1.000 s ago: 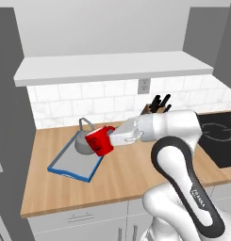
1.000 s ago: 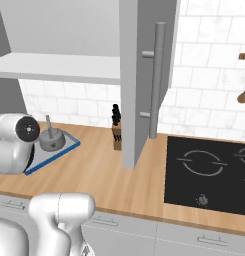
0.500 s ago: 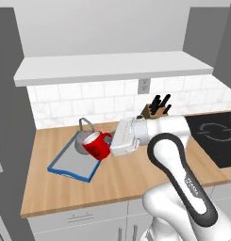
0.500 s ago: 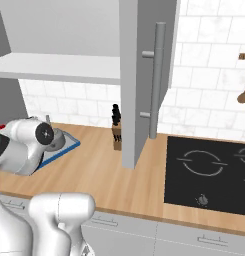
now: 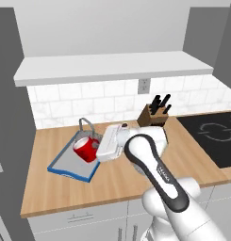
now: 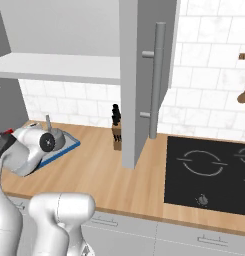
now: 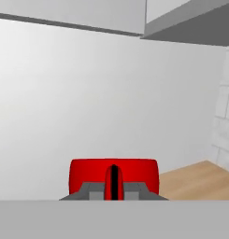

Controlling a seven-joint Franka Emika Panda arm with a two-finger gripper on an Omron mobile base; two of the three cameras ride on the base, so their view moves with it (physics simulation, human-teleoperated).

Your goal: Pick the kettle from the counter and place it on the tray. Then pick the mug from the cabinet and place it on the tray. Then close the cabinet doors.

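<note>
Red is the mug (image 5: 86, 149), clamped in the gripper (image 5: 95, 151) by its handle, the two finger tips (image 7: 94, 190) drawn close together on either side of the handle as the hand view shows. The mug hangs tipped on its side, its white inside turned up and toward the left base camera, over the right part of the tray (image 5: 66, 164). Whether its bottom touches the tray base cannot be told.

The tray, grey with a raised blue rim, lies directly under the gripper on the butcher-block counter (image 5: 112, 183), running out to the lower left of the hand. Just behind the gripper and the mug, toward the tiled wall, stands the grey kettle (image 5: 86, 132) on the far end of the tray; its arched wire handle rises above the mug, and its body is mostly hidden by it.

To the right of the gripper, beyond the white hand, a knife block (image 5: 152, 116) stands against the wall, and further right lies the black hob (image 5: 212, 136). Above the gripper hangs the cabinet (image 5: 112, 68) with its pale shelf. In the right base view an open cabinet door (image 6: 144, 75) with a long metal bar handle (image 6: 155, 80) stands out toward the camera, well to the right of the gripper.
</note>
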